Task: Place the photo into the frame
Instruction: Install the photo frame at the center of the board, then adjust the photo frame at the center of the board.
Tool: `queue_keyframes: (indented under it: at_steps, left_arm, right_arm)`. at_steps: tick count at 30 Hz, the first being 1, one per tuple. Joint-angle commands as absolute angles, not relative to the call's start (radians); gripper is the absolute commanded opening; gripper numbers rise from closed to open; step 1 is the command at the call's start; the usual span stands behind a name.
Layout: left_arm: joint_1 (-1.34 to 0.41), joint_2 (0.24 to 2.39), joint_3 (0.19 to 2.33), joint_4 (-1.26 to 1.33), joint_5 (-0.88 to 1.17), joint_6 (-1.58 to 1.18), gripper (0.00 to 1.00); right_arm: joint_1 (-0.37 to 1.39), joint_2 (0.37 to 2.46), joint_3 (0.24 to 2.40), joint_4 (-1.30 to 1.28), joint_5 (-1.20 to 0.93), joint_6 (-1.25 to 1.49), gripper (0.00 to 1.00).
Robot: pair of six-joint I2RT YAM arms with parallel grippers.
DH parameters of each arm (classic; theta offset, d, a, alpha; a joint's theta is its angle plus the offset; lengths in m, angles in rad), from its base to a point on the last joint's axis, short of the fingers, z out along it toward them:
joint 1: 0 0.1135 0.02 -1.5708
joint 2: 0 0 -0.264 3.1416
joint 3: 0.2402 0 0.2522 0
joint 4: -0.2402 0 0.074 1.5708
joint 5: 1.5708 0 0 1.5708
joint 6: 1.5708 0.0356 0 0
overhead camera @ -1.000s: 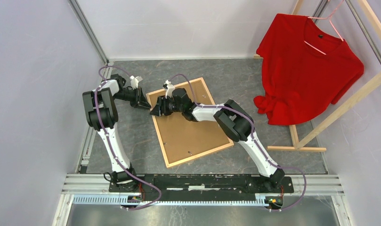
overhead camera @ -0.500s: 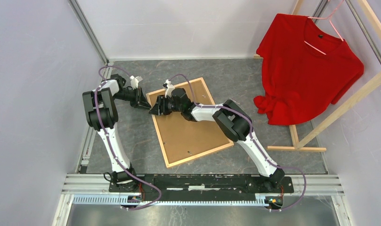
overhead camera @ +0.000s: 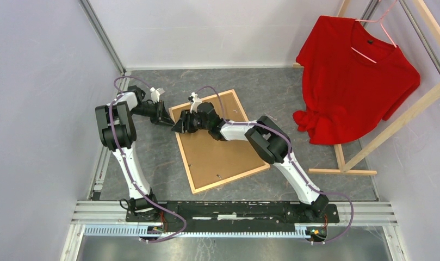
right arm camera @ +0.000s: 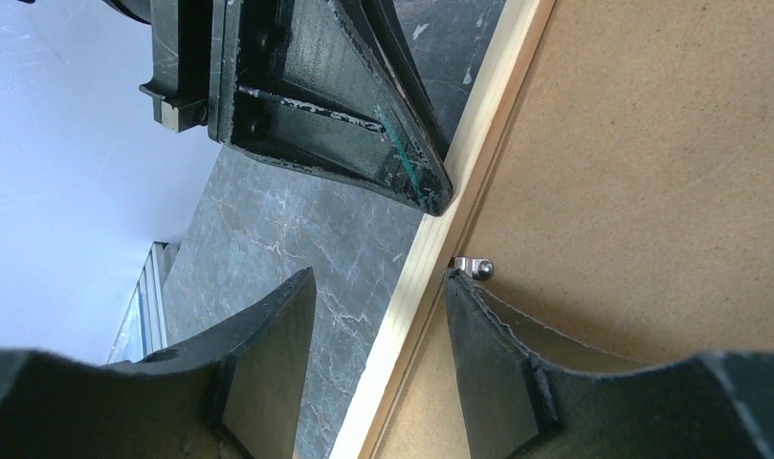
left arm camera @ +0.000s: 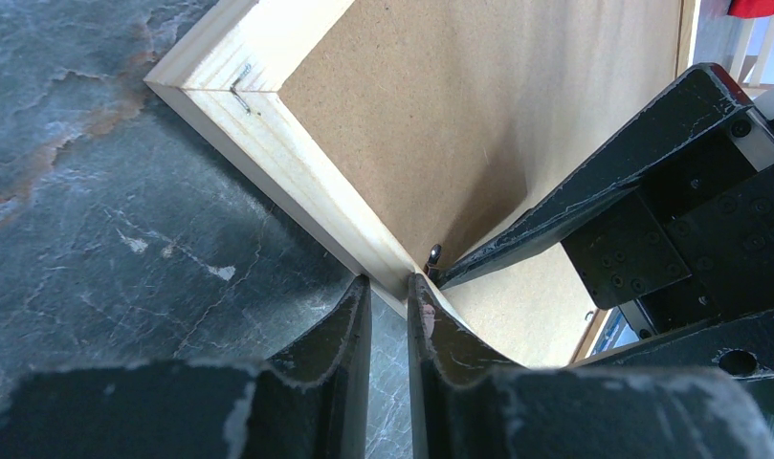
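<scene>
Your left arm (overhead camera: 117, 136) reaches out and hooks right. The left pincer (left arm camera: 389, 287) is nearly pressed together, tips against the outer edge of the frame (overhead camera: 220, 149), which lies back-up on the tabletop (overhead camera: 293, 92). Your right pincer (right arm camera: 378, 277) is spread, straddling the same rail beside a metal tab (right arm camera: 474, 267).

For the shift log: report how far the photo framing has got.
Done: the frame lies back-up with its fibreboard back in; no photo shows, so whether it is inside cannot be told. In hand: the left gripper sits at one long rail, the right gripper open astride it beside a metal tab. Left: likely working that tab.
</scene>
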State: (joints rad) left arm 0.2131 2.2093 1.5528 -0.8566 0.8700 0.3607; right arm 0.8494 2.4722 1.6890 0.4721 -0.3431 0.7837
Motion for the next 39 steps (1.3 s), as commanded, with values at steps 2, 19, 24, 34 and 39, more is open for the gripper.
queue_keyframes:
  at_steps: [2, 19, 24, 34, 39]
  left_arm:
    - [0.197, 2.225, 1.517, -0.826, 0.769, 0.436, 0.13]
    - [0.213, 2.194, 1.523, -0.924, 0.698, 0.552, 0.21]
    - [0.211, 2.098, 1.406, -0.907, 0.627, 0.624, 0.25]
    - [0.068, 1.892, 1.105, -0.773, 0.519, 0.642, 0.26]
    - [-0.039, 1.832, 1.034, -0.728, 0.495, 0.611, 0.26]
  right_arm:
    - [0.854, 2.533, 1.700, 0.420, -0.256, 0.774, 0.59]
    - [0.782, 2.219, 1.408, 0.600, -0.289, 0.794, 0.81]
    - [0.632, 1.970, 1.150, 0.578, -0.257, 0.741, 0.91]
    - [0.417, 1.964, 1.132, 0.371, -0.184, 0.637, 0.98]
    - [0.423, 2.092, 1.280, 0.324, -0.251, 0.654, 0.98]
